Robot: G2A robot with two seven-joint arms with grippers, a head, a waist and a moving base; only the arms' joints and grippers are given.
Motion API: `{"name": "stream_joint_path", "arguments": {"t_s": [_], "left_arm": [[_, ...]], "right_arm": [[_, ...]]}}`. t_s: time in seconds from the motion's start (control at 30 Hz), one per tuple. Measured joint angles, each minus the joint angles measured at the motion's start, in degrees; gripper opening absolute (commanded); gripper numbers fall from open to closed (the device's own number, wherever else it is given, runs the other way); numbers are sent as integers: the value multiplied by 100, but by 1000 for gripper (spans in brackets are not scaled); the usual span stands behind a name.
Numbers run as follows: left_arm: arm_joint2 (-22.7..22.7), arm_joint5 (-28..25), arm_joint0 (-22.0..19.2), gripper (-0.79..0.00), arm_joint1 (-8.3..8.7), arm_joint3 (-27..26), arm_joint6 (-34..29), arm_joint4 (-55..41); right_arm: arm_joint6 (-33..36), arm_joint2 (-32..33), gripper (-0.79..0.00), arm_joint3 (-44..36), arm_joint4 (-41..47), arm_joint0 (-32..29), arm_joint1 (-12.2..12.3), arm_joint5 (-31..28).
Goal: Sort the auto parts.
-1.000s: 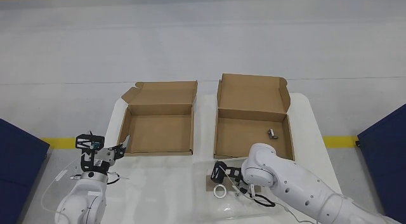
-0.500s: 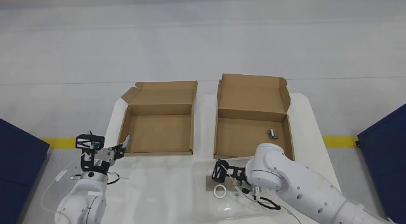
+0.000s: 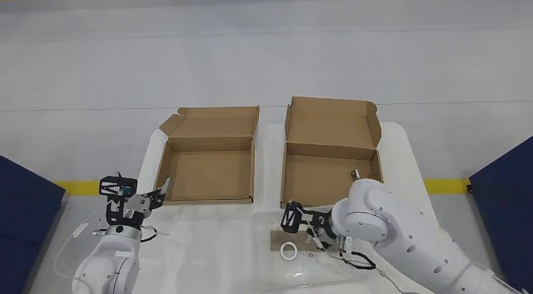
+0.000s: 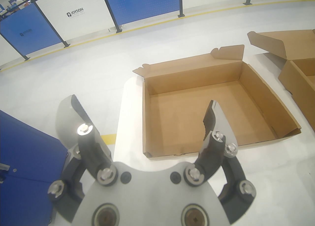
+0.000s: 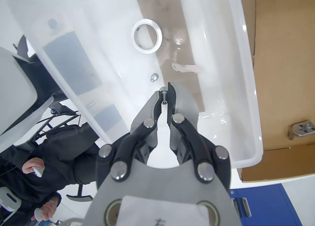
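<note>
Right pincer [image 5: 164,97], bolt [image 5: 163,92] in its tips, now slightly nearer the right-hand box [image 5: 278,64]

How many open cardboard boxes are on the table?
2. The left box sits in front of the left gripper, empty; the right box, beside it, holds a metal bracket. None seems hidden.

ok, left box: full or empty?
Empty. The left box shows bare cardboard floor from wall to wall in the left wrist view, no parts inside.

White table [image 3: 208,227], blue partition panels [image 4: 152,5] in bkgd, yellow floor line [image 3: 79,186]
</note>
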Motion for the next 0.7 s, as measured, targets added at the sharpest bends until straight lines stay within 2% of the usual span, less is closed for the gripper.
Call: {"name": "stream_joint_path", "arguments": {"t_s": [0.33, 0.4, 0.7], "left_arm": [[0, 0, 0, 0, 0, 0, 0, 0], [0, 0, 0, 0, 0, 0, 0, 0], [0, 0, 0, 0, 0, 0, 0, 0]], "right_arm": [[-569, 994, -785, -189, 2074, -511, 745, -570], [-619, 1029, -785, -148, 2393, -534, 787, -619], [-613, 1024, -785, -151, 2295, -529, 781, -612]]}}
